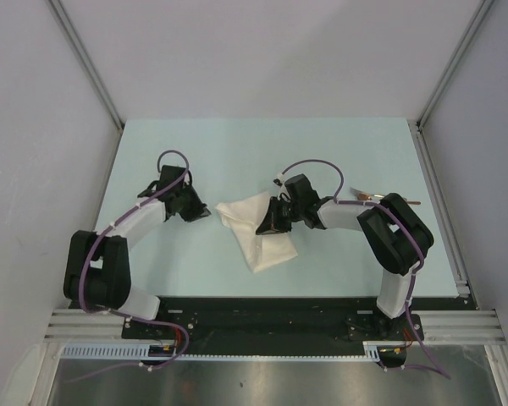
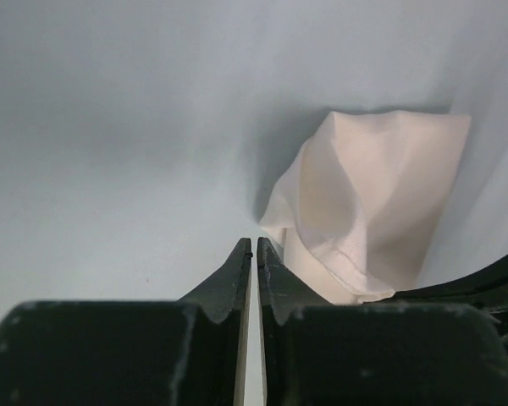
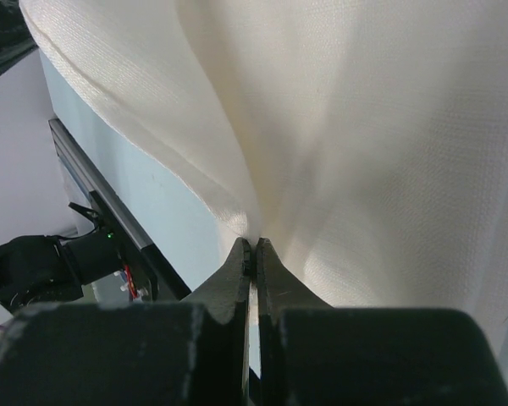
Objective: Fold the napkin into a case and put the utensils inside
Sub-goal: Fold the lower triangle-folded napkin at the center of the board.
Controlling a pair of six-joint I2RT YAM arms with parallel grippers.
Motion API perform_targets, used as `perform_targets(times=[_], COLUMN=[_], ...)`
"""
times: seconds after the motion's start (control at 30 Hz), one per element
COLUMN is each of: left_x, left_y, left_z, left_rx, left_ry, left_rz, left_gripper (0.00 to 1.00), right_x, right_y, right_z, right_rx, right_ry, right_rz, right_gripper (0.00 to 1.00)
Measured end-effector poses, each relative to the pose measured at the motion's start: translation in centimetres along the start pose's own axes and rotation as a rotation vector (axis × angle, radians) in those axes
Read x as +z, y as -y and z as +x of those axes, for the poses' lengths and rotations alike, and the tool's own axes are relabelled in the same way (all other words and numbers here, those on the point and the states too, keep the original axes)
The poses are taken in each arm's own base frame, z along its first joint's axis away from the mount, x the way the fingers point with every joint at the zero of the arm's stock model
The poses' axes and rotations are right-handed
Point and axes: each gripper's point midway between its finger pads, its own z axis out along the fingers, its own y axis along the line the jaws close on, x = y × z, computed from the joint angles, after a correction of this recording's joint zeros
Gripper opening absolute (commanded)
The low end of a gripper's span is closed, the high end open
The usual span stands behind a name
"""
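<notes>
Napkin (image 1: 258,228) is hanging bunched from my right jaws, which are clenching a small gather of its cloth. Part of the sheet is standing clear of the bench (image 1: 237,152), and the rest is trailing onto the surface below the jaws. No case is formed yet, and the cloth is lying creased with uneven edges. My left jaws are standing all but closed, only a slit between them, grasping nothing. The napkin's nearest corner is lying just ahead of their tips, apart from them. The spoon (image 1: 371,196) is lying behind my right jaws, past the forearm, partly hidden and well apart from the cloth.

Risks, as I am judging them:
- The right pinch is taking very little cloth, so a pull could slip it free or drag the whole sheet instead of folding it.
- Closed left jaws advancing would be shoving the corner and crumpling it further.
- A wide right-arm swing could knock the spoon.
</notes>
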Motion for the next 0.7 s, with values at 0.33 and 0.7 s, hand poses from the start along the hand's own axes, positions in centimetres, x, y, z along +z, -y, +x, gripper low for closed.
perform_targets(times=[0.33, 0.7], left_x=[3.6, 4.1], left_y=[-0.3, 5.0], left_z=[1.8, 0.3], left_rx=[-0.013, 0.038], left_ry=[-0.123, -0.090], left_rz=[-0.029, 0.081], left_gripper=[0.10, 0.10], right_x=[0.0, -0.1], right_y=[-0.1, -0.4], right_z=[0.1, 0.4], right_rx=[0.000, -0.002], right_ry=[-0.005, -0.020], right_rz=[-0.006, -0.021], right_gripper=[0.00, 0.06])
